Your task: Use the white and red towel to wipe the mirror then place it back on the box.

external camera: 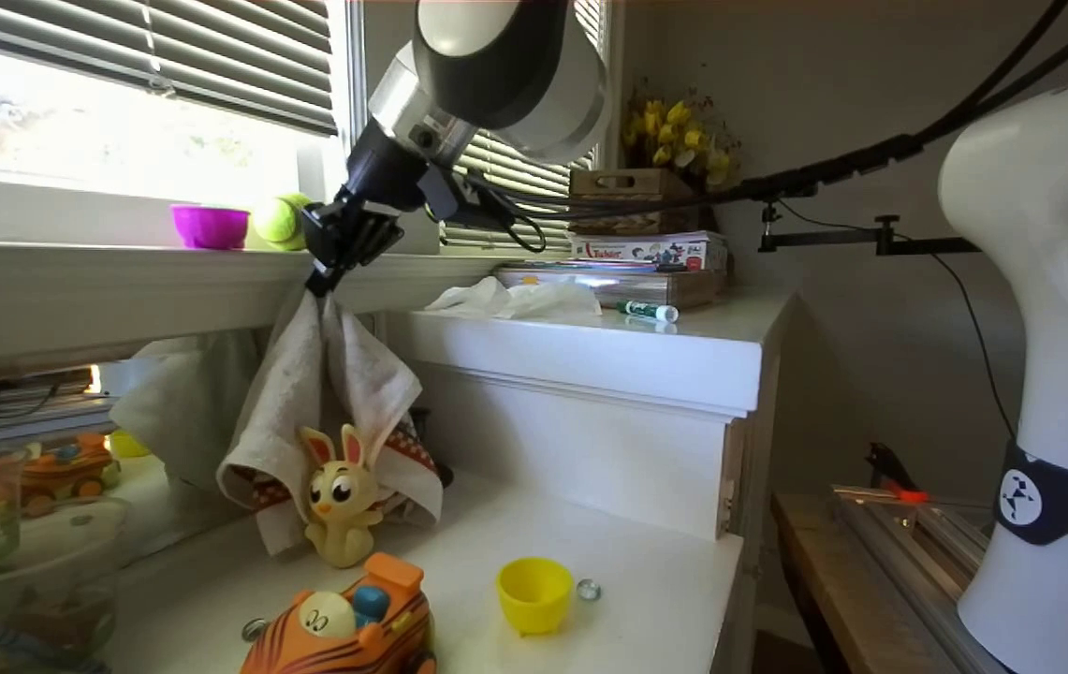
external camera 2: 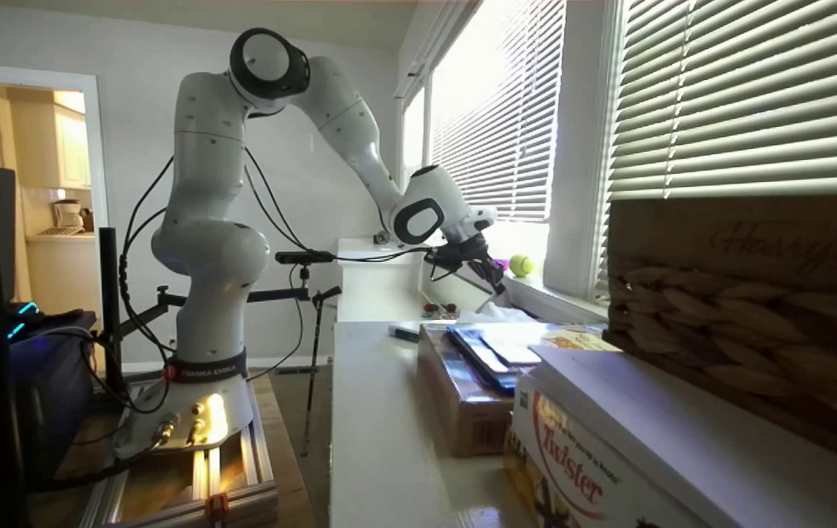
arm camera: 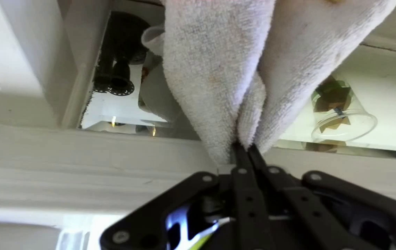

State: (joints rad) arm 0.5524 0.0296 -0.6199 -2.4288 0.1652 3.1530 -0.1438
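Note:
From my gripper (external camera: 318, 284) the white and red towel (external camera: 285, 412) hangs in loose folds, with red-brown patches near its lower edge. In the wrist view both fingers pinch the towel (arm camera: 211, 69) at one gathered point. It hangs beside the long low mirror (external camera: 154, 510), which shows a grey reflection of it. Whether cloth and mirror touch, I cannot tell. Part of the mirror (arm camera: 106, 107) also shows past the cloth in the wrist view. On the raised white counter lies the box (external camera 2: 462, 422), brown-sided with papers on top. The box (external camera: 697, 288) is away from the gripper.
A yellow rabbit (external camera: 343, 510) stands right before the towel. Nearer are an orange car (external camera: 346, 627), a yellow cup (external camera: 534, 599) and a clear cup (external camera: 56, 599). The sill holds a magenta cup (external camera: 211, 227) and tennis ball (external camera: 277, 225). A green marker (external camera: 648, 311) lies near the box.

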